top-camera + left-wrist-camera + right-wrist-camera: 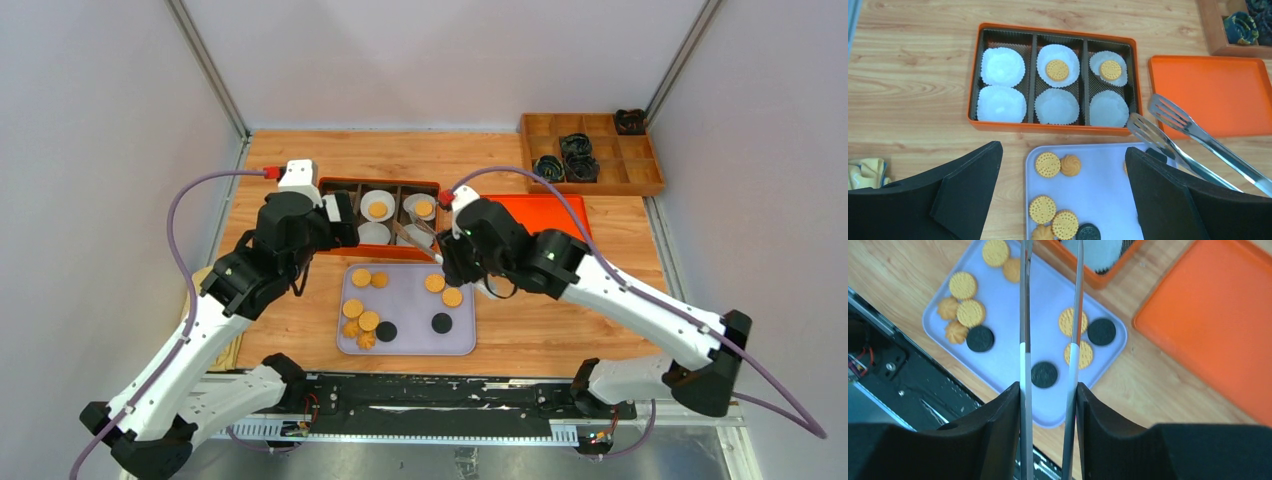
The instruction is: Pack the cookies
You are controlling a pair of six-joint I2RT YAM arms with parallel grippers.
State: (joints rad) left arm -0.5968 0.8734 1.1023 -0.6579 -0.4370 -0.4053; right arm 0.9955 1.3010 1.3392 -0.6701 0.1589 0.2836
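Left gripper [338,218] hangs over the left end of the box [1050,126], jaws fully apart, holding nothing. The box has six paper cups [1002,104]; only the far-middle and far-right ones hold a golden cookie each, the other four are empty. The rest of the cookies [360,320] lie flat on the tray [410,300], just near of the box: golden ones clustered at its left, a few more plus black ones toward the right. The tongs [1153,135] reach in from the right, heads over the box's near-right cup, arms partly apart, nothing between the heads. The right gripper [1048,395] is clamped on the tong handles, squeezing them about halfway. The orange lid [1213,95] lies right of the box. Cookies are likely light, stiff and brittle, with thin low edges since they lie flat. Best taken across opposite rims with the flat heads, or with one head slid under. The squeeze should be gentle, since too hard would probably crack one. The isolated ones at right look easier than the touching cluster.
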